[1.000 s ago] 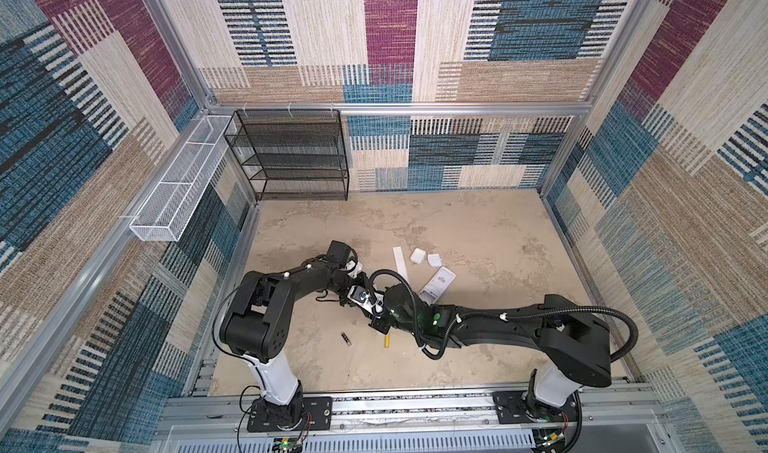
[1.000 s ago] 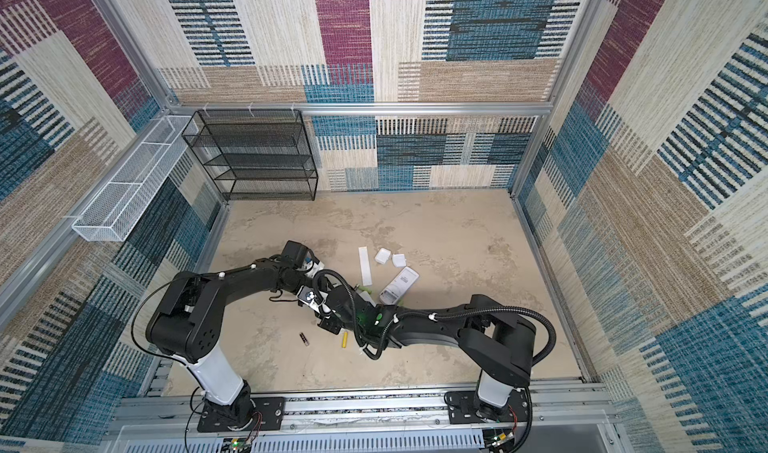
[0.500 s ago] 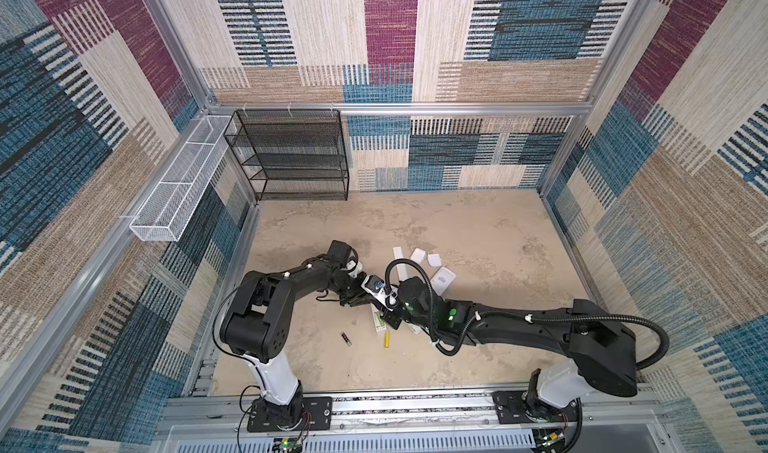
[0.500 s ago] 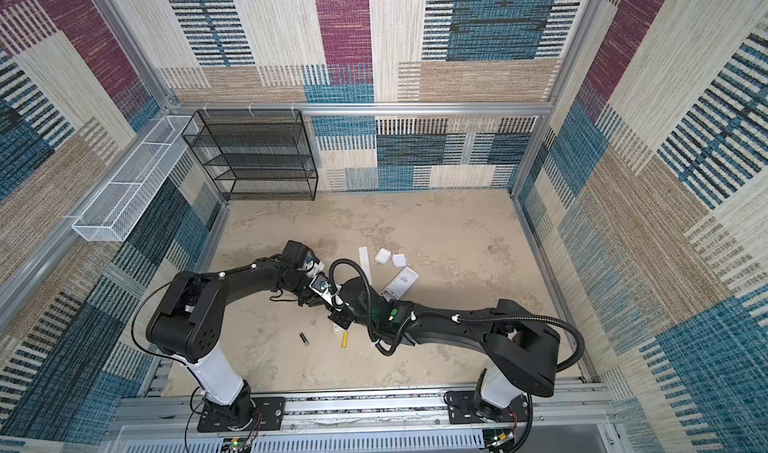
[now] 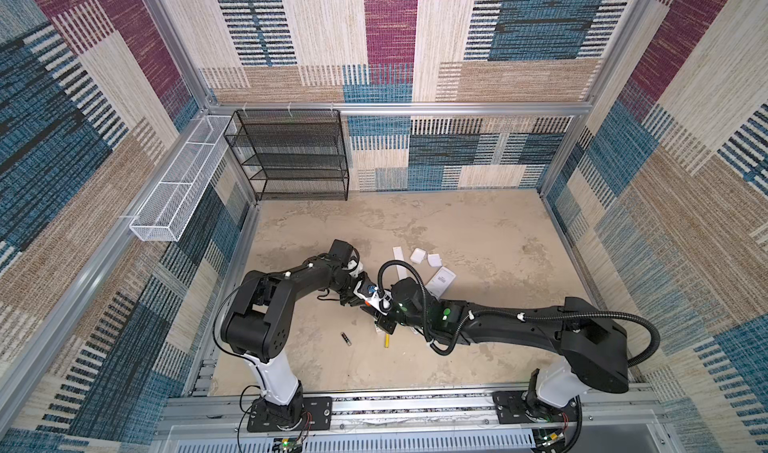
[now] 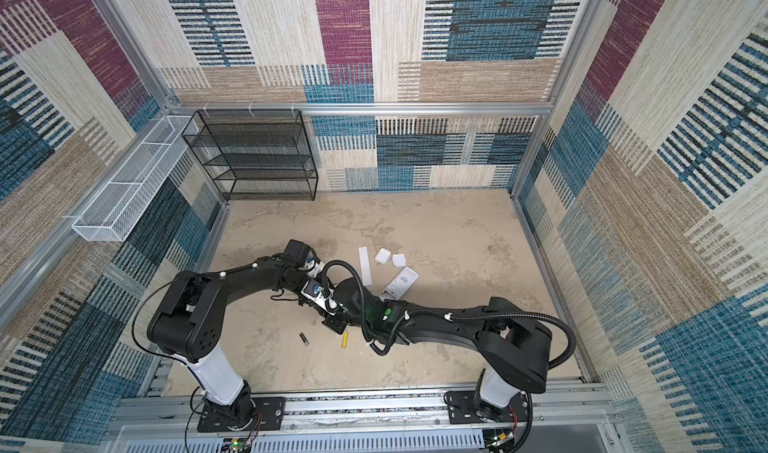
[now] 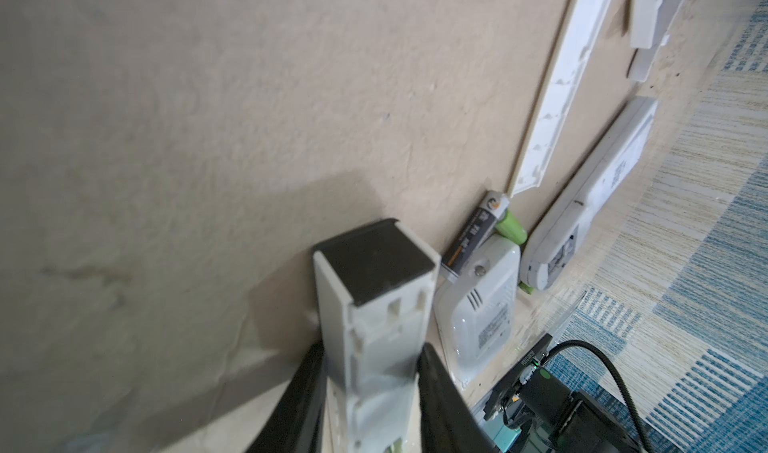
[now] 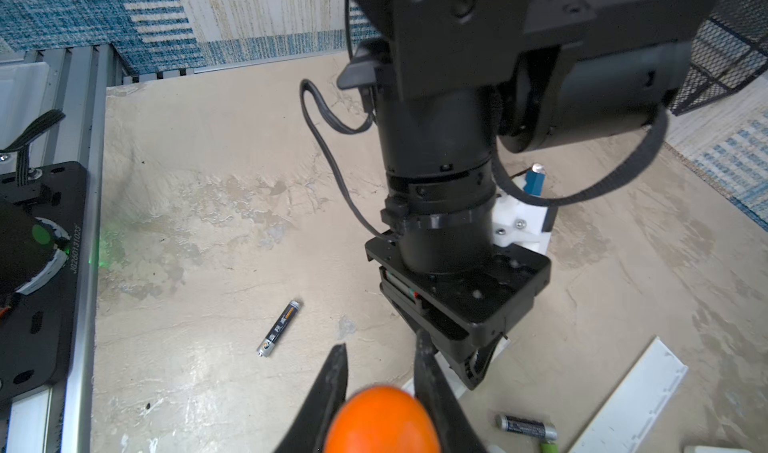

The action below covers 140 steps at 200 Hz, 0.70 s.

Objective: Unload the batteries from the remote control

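Orange-handled screwdriver — pinched in the right gripper — is now brought closer to the white remote clamped by the left gripper; prying is judged next.

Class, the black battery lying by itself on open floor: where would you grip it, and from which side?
Likely the black battery at mid-length, jaws across its thin round body, coming from straight above: it lies flat, with bare floor along both long sides.

rough matt table; smooth plastic remote; woven cloth walls
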Each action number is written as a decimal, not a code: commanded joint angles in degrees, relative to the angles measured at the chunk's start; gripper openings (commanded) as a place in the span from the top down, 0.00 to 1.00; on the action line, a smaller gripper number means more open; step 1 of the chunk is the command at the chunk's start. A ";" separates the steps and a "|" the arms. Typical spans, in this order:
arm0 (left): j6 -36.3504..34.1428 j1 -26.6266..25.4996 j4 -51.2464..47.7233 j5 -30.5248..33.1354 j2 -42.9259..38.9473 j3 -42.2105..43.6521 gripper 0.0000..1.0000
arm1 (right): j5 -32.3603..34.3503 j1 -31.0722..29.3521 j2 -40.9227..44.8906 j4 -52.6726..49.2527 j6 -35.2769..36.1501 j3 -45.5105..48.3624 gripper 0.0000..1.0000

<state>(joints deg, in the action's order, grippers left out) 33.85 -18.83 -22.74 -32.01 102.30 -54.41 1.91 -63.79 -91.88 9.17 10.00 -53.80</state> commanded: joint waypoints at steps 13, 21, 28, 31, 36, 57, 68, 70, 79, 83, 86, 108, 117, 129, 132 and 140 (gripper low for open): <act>-1.14 -0.15 -14.35 17.24 2.75 0.91 0.79 | -1.58 -0.33 -1.82 0.96 1.49 -1.19 1.00; -1.24 -0.14 -14.50 17.24 2.91 0.82 0.79 | -1.73 -0.36 -2.37 0.88 1.68 -1.52 1.00; -1.32 -0.17 -14.61 17.24 3.07 0.65 0.79 | -1.57 -0.38 -2.91 0.77 1.86 -1.87 1.00; -1.33 -0.23 -14.57 17.24 3.16 0.63 0.79 | -1.56 -0.42 -3.18 0.69 2.01 -1.98 1.00; -1.39 -0.20 -14.69 17.24 3.24 0.48 0.79 | -1.41 -0.45 -3.58 0.53 2.11 -2.21 1.00; -1.74 -0.30 -15.03 17.33 3.72 0.11 0.79 | 0.36 -0.52 -4.79 -0.37 3.10 -3.10 1.00; -1.90 -0.31 -15.21 17.33 3.99 -0.08 0.79 | 1.58 -0.63 -5.06 -1.05 3.76 -3.45 1.00; -1.93 -0.32 -15.22 17.31 4.01 -0.08 0.79 | 1.84 -0.57 -5.07 -1.21 3.85 -3.49 1.00; -2.03 -0.34 -15.23 17.33 4.13 -0.17 0.79 | 2.91 -0.61 -5.07 -1.81 4.37 -3.65 1.00; -2.03 -0.35 -15.23 17.33 4.32 -0.21 0.79 | 3.41 -0.57 -5.07 -2.07 4.70 -3.75 1.00; -2.05 -0.33 -15.18 17.33 4.31 -0.25 0.79 | 3.77 -0.55 -5.07 -2.31 4.88 -3.86 1.00; -2.16 -0.50 -15.18 17.29 4.75 -0.37 0.79 | 5.94 -0.56 -5.11 -3.84 6.29 -4.18 1.00; -2.25 -0.51 -15.17 17.33 4.97 -0.43 0.80 | 6.71 -0.55 -5.03 -4.53 6.72 -4.42 1.00; -2.36 -0.51 -15.18 17.42 5.10 -0.47 0.80 | 7.43 -0.66 -4.76 -5.27 7.33 -4.78 1.00; -2.31 -0.46 -15.22 17.42 5.12 -0.45 0.80 | 7.60 -0.70 -4.72 -5.46 7.44 -4.94 1.00; -2.30 -0.51 -15.18 17.42 5.19 -0.34 0.80 | 8.07 -0.72 -4.76 -6.03 7.86 -5.21 1.00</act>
<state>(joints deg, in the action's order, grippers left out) 32.62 -19.00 -25.28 -32.64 104.12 -56.47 6.74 -64.42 -96.84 5.32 15.79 -58.13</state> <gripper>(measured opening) 0.365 0.277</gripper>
